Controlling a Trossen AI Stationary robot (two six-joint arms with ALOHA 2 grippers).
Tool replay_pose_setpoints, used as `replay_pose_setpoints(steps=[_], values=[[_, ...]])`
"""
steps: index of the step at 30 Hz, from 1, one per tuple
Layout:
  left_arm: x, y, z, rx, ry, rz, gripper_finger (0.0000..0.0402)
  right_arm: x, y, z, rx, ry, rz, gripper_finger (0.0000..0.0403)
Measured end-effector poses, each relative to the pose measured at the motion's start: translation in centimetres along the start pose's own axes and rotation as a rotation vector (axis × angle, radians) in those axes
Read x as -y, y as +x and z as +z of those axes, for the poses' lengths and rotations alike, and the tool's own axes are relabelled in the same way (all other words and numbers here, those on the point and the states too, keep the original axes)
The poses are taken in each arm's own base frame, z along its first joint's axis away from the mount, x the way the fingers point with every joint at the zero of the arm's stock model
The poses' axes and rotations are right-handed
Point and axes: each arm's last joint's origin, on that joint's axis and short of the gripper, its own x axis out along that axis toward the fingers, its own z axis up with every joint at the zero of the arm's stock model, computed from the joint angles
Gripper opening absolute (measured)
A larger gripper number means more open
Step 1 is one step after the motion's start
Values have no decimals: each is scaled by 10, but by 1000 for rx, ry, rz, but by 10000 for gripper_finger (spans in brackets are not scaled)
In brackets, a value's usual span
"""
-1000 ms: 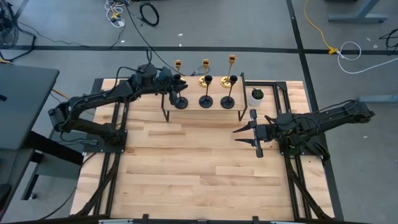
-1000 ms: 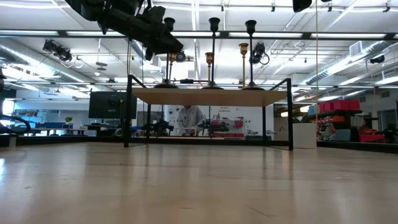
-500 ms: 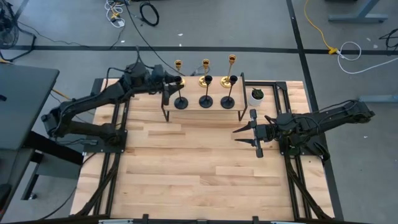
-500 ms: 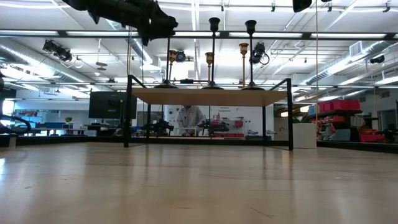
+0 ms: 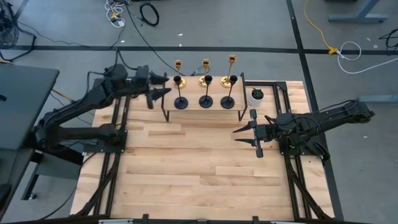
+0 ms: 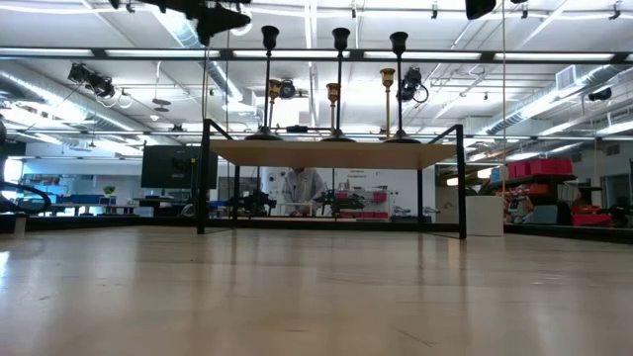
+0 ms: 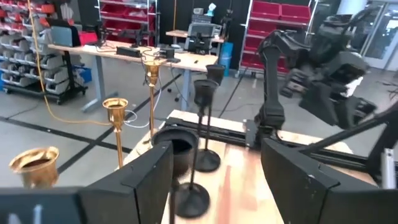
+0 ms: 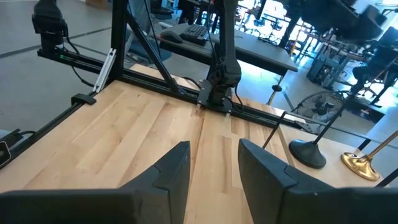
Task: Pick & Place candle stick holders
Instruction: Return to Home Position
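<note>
Table (image 5: 186, 177) space at the far side is taken by a black-framed wooden shelf (image 5: 193, 109), on which all six candle stick holders stand upright: three gold holders (image 5: 205, 63) in the far row and three black holders (image 5: 206, 99) in the near row. The left gripper (image 5: 163, 87) hangs raised off the shelf's left end, fingers spread wide and empty. It is just beside the end black holder (image 5: 180, 101) but not touching it. The right gripper (image 5: 239, 135) waits high over the table in front of the shelf's right end, fingers parted and empty. Placement appears complete, so only the retreat to home remains. Draw the left arm straight back from the shelf before lowering or folding it. Keep the open fingers clear of the end holder's thin stem, because a light knock would likely topple it into its neighbours.
</note>
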Motion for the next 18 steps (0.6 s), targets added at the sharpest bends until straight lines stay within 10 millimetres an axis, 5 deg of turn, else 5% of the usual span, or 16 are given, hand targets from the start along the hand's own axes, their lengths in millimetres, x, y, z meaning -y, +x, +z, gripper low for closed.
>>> replay_pose_setpoints(steps=[10,18], values=[[22,-56,8,-20,-3,-97,245,0,0,1,11,2,-4,135],[37,-81,-13,-221,-36,-211,245,5,0,5,61,45,-35,135]])
